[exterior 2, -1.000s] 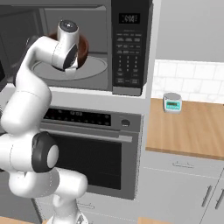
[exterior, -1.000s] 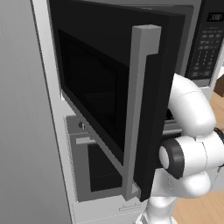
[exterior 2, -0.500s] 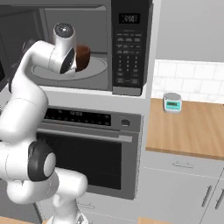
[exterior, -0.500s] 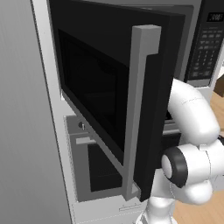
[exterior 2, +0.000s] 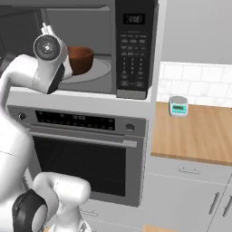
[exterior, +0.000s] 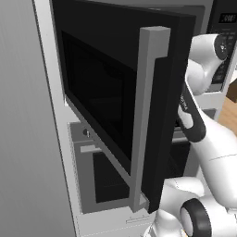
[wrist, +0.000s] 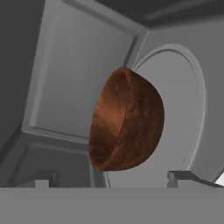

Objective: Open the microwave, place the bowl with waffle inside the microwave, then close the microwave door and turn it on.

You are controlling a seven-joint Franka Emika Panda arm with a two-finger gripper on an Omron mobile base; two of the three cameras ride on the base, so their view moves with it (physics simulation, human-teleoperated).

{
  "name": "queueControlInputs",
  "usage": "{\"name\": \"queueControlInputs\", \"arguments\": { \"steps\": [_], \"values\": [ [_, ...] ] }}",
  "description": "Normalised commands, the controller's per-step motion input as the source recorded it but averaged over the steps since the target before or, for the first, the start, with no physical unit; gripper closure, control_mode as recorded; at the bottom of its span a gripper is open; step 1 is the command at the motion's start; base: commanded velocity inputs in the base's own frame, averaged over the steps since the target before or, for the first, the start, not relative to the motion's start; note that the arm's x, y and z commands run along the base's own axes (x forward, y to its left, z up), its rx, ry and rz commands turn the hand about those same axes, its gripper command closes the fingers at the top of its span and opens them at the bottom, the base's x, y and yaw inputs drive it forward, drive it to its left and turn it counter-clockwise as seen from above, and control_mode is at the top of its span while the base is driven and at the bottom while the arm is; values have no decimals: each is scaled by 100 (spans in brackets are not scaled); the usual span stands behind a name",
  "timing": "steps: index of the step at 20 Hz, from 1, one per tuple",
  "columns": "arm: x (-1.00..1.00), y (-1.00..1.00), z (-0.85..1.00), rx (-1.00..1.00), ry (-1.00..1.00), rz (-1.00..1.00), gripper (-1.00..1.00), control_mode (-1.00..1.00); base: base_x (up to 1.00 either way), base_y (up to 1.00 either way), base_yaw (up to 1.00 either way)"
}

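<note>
A: Bowl status?
B: Sitting on the turntable inside the microwave, just ahead of the fingertips. Gripper spread wide, holding nothing.
A: Step?
B: Placing looks done. Next, I'd say: pull arm out, swing door shut w/o clipping it, then keypad.

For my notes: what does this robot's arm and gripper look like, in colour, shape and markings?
The arm is built of glossy white, rounded segments with dark grey to black joint rings and round dark end caps. One link carries a black band. The gripper has two small dark grey, blocky finger tips. No cables or readable markings are visible.
</note>
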Motion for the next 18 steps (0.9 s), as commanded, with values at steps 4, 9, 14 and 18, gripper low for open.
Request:
{"name": "queueControlInputs", "arguments": {
  "steps": [4, 9, 14, 18],
  "values": [
    [-100, -8, 60, -2, -64, -3, -100, -100, 0, 0, 0],
    [-100, -1, -13, -21, -15, 0, -100, -100, 0, 0, 0],
    [-100, 0, -42, -31, 2, 0, -100, -100, 0, 0, 0],
    [-100, -1, -7, -32, 13, 2, -100, -100, 0, 0, 0]
  ]
}}
